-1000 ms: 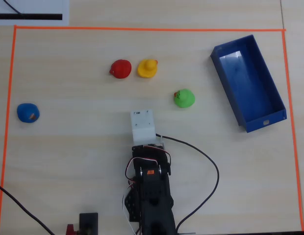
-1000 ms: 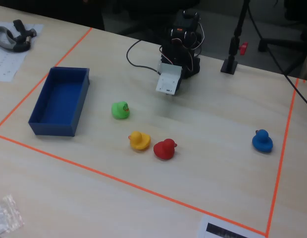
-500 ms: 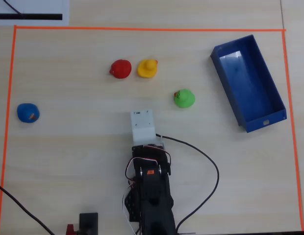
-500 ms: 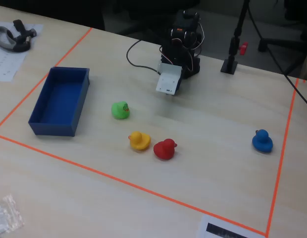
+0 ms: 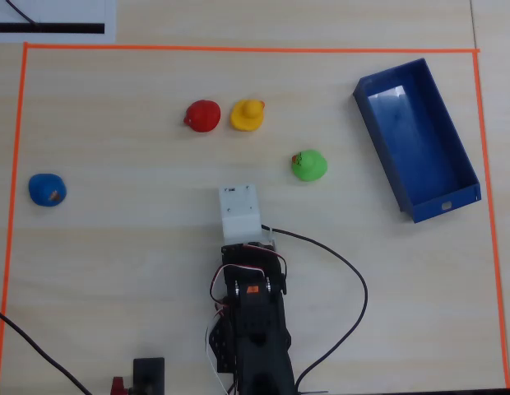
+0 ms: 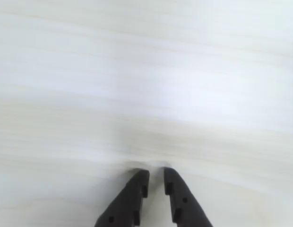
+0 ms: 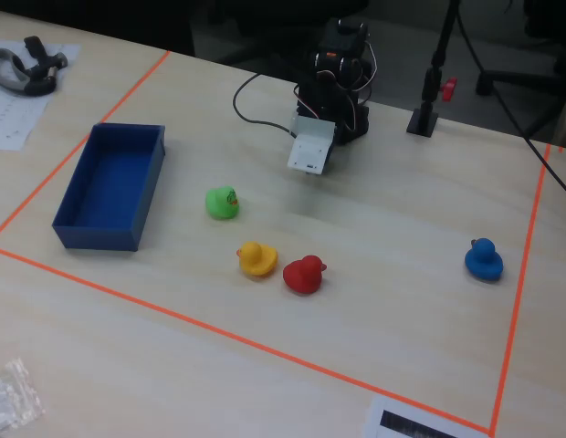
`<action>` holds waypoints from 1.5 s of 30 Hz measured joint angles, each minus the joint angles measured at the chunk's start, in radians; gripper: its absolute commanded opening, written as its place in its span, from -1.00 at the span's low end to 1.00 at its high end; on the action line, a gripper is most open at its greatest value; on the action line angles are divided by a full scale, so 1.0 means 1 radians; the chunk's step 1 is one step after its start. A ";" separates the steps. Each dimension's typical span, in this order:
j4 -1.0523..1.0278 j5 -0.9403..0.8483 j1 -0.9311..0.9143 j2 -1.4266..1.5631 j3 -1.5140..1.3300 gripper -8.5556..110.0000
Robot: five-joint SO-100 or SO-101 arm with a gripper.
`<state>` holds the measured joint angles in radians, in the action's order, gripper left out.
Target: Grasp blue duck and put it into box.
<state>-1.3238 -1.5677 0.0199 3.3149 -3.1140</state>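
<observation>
On the pale wood-grain table (image 5: pixel 115 271), marked off by a rectangle of orange tape (image 5: pixel 238 48), the small rounded blue toy duck (image 5: pixel 47 189) sits alone close to the left edge in the overhead view, just inside the tape. The large rectangular dark-blue box with low walls (image 5: pixel 465 169) lies tilted near the top right corner, well apart from it. Between them stand a red toy duck (image 5: pixel 202 116) and a yellow toy duck (image 5: pixel 248 114) just beside each other, and a green toy duck (image 5: pixel 308 164) nearer the box. The black two-finger end effector (image 6: pixel 156 182) hangs over bare table, its tips nearly together with a narrow gap, holding nothing.
</observation>
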 measured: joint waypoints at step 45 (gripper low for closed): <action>0.491 0.230 0.784 -2.206 1.798 -0.36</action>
<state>-0.8330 -1.3376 0.8038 1.1091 -1.3162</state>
